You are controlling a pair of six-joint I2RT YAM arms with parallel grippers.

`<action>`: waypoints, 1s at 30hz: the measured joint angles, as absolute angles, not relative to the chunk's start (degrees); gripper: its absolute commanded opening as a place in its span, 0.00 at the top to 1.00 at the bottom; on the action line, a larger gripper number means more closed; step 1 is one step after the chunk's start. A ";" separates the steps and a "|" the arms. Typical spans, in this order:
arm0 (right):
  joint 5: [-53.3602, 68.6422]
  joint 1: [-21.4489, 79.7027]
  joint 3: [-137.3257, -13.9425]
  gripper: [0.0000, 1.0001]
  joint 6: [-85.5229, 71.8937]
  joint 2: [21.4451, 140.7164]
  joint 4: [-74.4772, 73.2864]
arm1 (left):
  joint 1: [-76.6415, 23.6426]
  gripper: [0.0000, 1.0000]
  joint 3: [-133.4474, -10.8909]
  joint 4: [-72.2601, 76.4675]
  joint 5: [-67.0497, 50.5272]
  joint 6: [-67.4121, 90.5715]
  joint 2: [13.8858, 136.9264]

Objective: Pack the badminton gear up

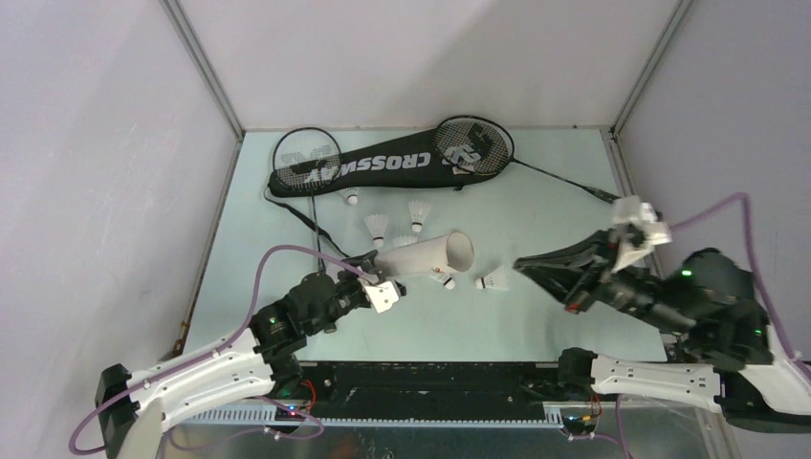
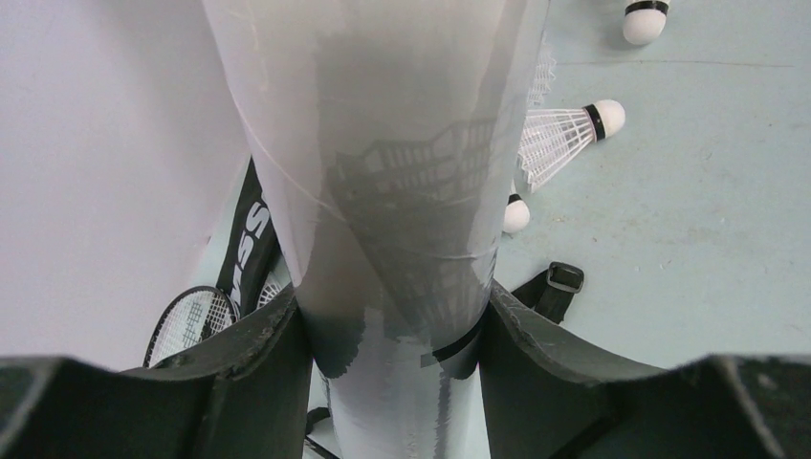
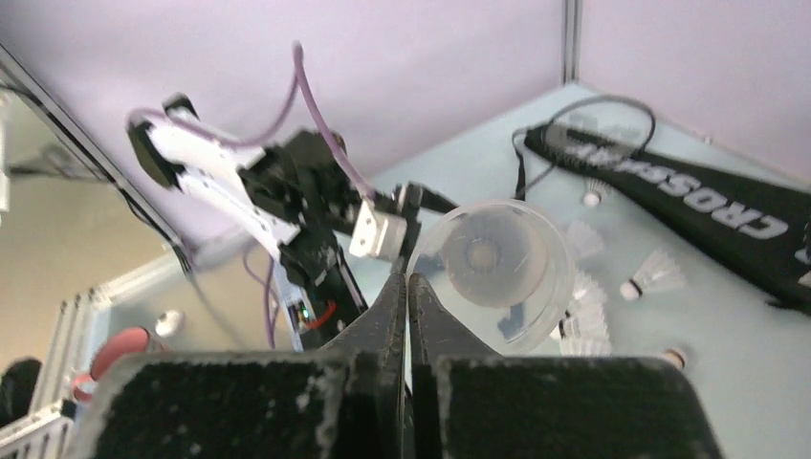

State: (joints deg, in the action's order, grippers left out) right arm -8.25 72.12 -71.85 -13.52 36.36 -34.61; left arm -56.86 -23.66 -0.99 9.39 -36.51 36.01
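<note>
My left gripper (image 1: pixel 378 284) is shut on the closed end of the long white tube (image 1: pixel 426 256), which is held well above the table with its open mouth (image 1: pixel 460 251) facing right. In the left wrist view the fingers clamp both sides of the tube (image 2: pixel 383 143). My right gripper (image 1: pixel 521 264) is shut and empty, just right of the tube mouth (image 3: pixel 493 263). Several white shuttlecocks lie loose: two by the mouth (image 1: pixel 493 280) (image 1: pixel 447 279), others behind the tube (image 1: pixel 378 228) (image 1: pixel 419 212) (image 1: pixel 352 196). The black CROSSWAY bag (image 1: pixel 383 167) lies at the back with two rackets (image 1: pixel 306 158) (image 1: pixel 473 145).
The bag's strap and buckle (image 2: pixel 564 277) trail on the table under the tube. One racket's shaft (image 1: pixel 574 182) runs to the right wall. The other racket's shaft (image 1: pixel 317 225) runs toward my left arm. Walls close in the table on three sides.
</note>
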 measured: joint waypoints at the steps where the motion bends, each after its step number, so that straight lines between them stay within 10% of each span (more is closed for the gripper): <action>1: -8.43 72.12 -72.75 1.00 -13.56 34.89 -34.61 | -56.86 1.00 -23.49 -1.04 9.47 -36.51 35.99; 9: -24.40 69.32 -74.19 1.00 -18.06 37.93 -37.39 | -56.86 1.00 -23.35 -0.95 10.50 -35.83 34.87; 22: -11.86 18.11 -39.77 1.00 -32.18 60.62 -35.44 | -56.86 1.00 -23.83 2.50 12.88 -29.98 31.55; 26: -10.52 15.99 -36.42 0.64 -33.69 64.79 -30.76 | -56.86 1.00 -23.83 2.52 13.58 -28.67 31.00; 27: -10.28 15.92 -36.27 0.32 -34.30 65.60 -29.78 | -56.86 1.00 -23.83 2.55 13.72 -28.42 30.92; 30: -9.61 15.97 -36.12 0.13 -34.79 66.24 -27.18 | -56.86 1.00 -23.83 2.55 14.41 -28.16 30.72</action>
State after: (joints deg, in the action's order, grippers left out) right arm -9.61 15.97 -36.12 -34.79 66.24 -27.18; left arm -56.86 -23.83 2.55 14.41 -28.16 30.72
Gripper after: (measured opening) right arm 0.686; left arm 0.570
